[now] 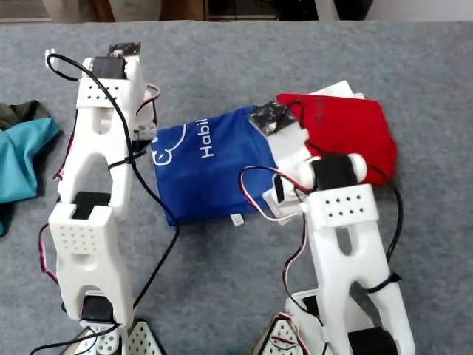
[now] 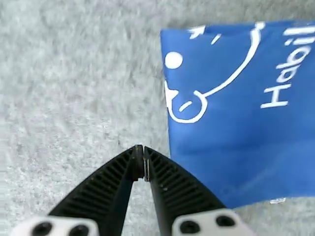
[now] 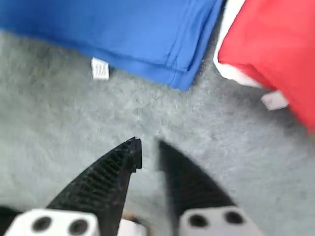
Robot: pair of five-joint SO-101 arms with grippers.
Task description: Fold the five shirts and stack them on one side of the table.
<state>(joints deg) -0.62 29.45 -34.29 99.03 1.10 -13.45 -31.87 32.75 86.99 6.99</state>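
A folded blue shirt (image 1: 211,166) with white print lies mid-table. To its right a red shirt (image 1: 351,129) rests on a white one (image 1: 336,90). My left gripper (image 2: 139,158) hovers shut and holds nothing, over the grey cloth just off the blue shirt's (image 2: 236,113) printed edge; in the high view the left gripper (image 1: 144,133) sits at that shirt's left side. My right gripper (image 3: 149,149) stands slightly open with nothing in it, above bare table near the blue shirt's (image 3: 123,29) tagged corner and the red shirt (image 3: 275,44).
A teal shirt (image 1: 22,155) and a dark green one (image 1: 18,112) lie crumpled at the table's left edge. Black and red cables (image 1: 148,192) trail between the arms. Grey cloth (image 1: 222,281) covers the table in front.
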